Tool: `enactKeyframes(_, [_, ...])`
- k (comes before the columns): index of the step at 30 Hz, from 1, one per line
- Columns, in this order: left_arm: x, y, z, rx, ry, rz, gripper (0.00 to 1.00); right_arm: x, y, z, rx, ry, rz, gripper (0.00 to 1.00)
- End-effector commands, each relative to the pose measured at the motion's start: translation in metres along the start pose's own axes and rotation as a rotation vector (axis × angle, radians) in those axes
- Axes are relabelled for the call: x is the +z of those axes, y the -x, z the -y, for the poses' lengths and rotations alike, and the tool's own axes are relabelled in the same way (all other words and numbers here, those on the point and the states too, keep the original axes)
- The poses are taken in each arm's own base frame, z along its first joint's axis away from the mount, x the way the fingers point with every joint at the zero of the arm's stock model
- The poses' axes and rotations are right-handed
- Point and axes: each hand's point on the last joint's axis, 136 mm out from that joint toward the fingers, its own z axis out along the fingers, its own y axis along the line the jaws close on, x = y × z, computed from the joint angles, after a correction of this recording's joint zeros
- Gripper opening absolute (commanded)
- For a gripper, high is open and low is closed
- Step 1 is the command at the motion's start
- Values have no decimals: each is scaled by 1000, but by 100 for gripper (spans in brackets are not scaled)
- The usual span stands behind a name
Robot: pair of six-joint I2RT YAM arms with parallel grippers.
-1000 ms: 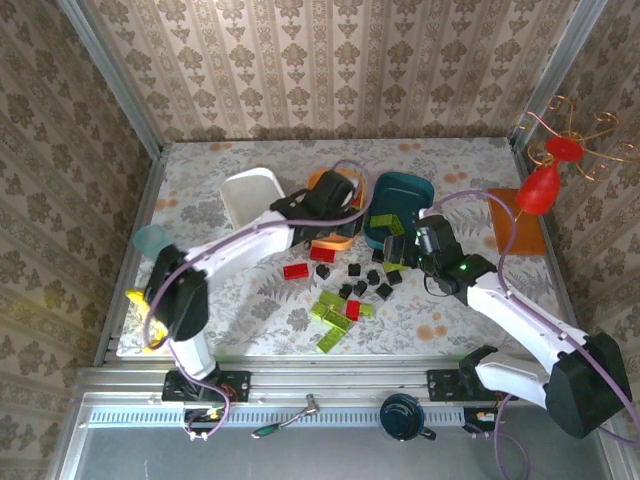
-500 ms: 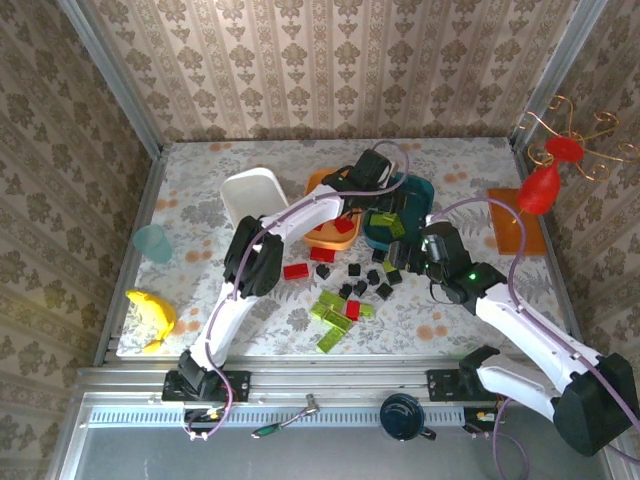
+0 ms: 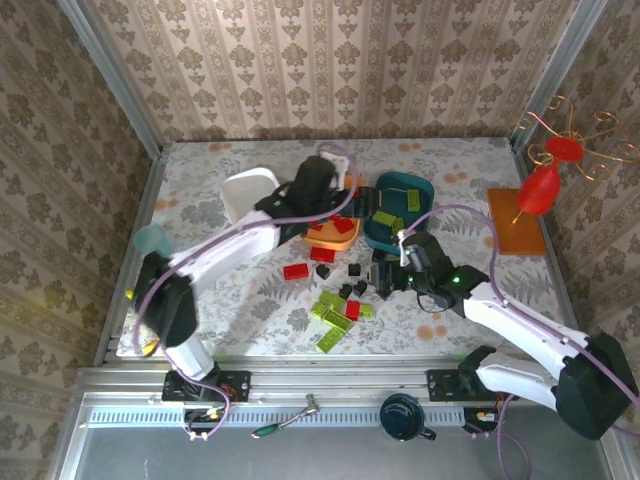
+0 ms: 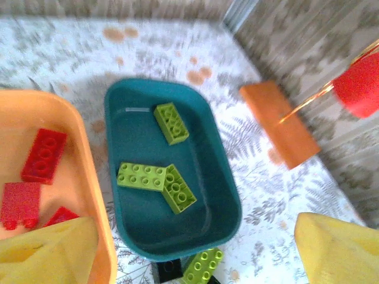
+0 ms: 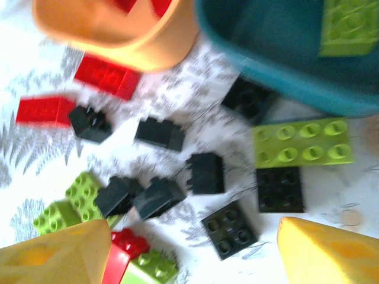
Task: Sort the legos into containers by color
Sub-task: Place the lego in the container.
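Worktop (image 3: 240, 300): pale floral cloth, boxed on three sides by damask-papered walls (image 3: 330, 60), with metal posts (image 3: 112, 80) at the corners.

Far centre, three tubs in a row: white tub (image 3: 250, 195), orange tub (image 4: 89, 174), teal tub (image 3: 420, 185), the last two almost touching. Red legos (image 4: 42, 155) lie in the orange tub and green legos (image 4: 172, 122) in the teal.

Loose legos (image 3: 345, 298), mixed red, green and black, are scattered just in front of the tubs.

Left end effector (image 4: 195, 228) hangs over the gap between the orange and teal tubs, fingers wide apart, nothing held. Right end effector (image 5: 195, 242) sits low over the black legos (image 5: 204, 173), also spread and empty.

Orange mat (image 3: 515, 222) far right, beside a red ornament (image 3: 540, 190) on gold wire. Pale-blue cup (image 3: 150, 240) at the left edge.
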Motion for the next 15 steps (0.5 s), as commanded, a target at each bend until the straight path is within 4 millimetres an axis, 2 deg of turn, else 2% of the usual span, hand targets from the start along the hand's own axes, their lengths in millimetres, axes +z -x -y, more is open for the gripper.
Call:
enactKeyframes(1, [-35,-11,-15,-22,39,90,91,9,-7,-25,-75,55,-48,76])
enactKeyframes(4, [-68,-41,-31,-36,82,95,95,20,-13,-29,-79,37,-63,75])
enactKeyframes(5, [-79,-49,-34,-40,98,103,99,24,-13,-28,-56,23,-65,73])
enactKeyframes(8, [-104,-74,-44,-35,137,114,100,34,-12,-29,52,16,-42,65])
enactKeyframes(11, [-121,-90,-50,-12,176,120,100,39,-6,-29,180,1,6,64])
enactKeyframes(15, [-134,-106,-56,15,224,108,100,46,-1,-40,289,5,41,63])
